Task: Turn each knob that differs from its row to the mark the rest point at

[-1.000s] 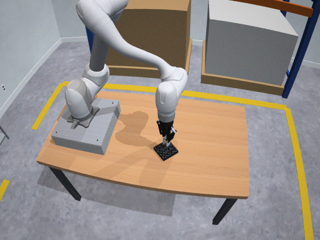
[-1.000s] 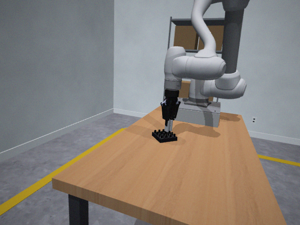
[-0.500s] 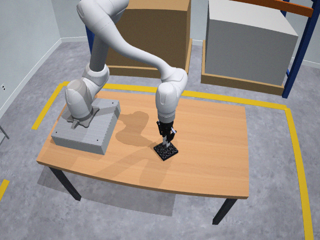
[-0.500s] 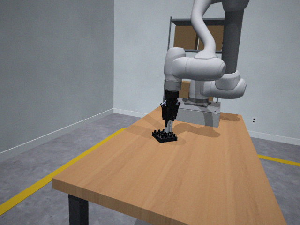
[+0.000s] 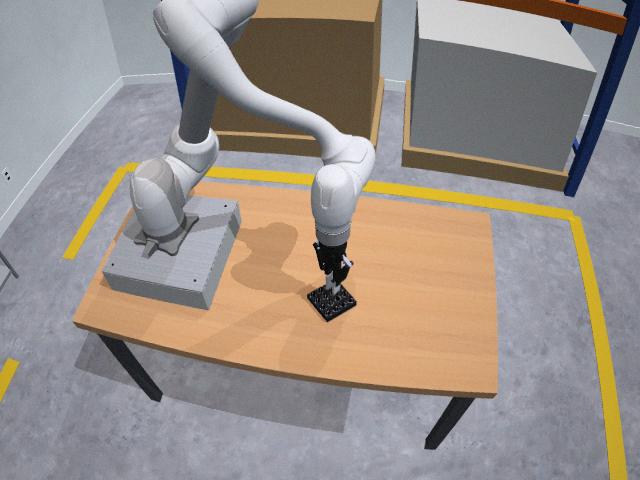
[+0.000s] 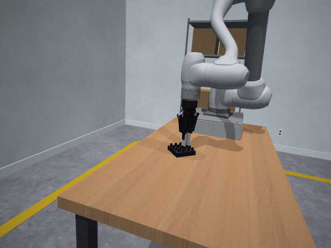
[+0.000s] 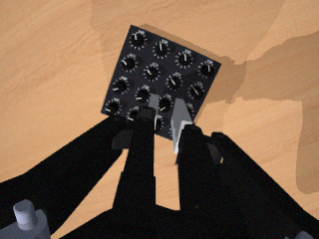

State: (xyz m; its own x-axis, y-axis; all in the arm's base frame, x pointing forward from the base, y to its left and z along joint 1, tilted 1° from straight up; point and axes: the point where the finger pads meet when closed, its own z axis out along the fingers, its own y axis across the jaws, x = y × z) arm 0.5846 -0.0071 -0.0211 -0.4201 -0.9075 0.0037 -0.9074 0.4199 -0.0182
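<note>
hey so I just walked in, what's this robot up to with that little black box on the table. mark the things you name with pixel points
The robot arm point(image 5: 248, 90) point(image 6: 224, 34) has its hand point(image 5: 332, 290) point(image 6: 185, 144) point(image 7: 164, 109) down at a black knob box point(image 5: 332, 305) point(image 6: 181, 152) point(image 7: 161, 80) on the wooden table point(image 5: 413, 320) point(image 6: 186, 186). The fingers are partly closed, a small gap between them, over the knobs. Its job is turning stray knobs to match their rows. I can't tell whether it's gripping a knob or which ones are done.

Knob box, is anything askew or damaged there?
The knob box sits askew, its sides slanting against the edges of the table. No damage shows, though the tool hides some knobs.
</note>
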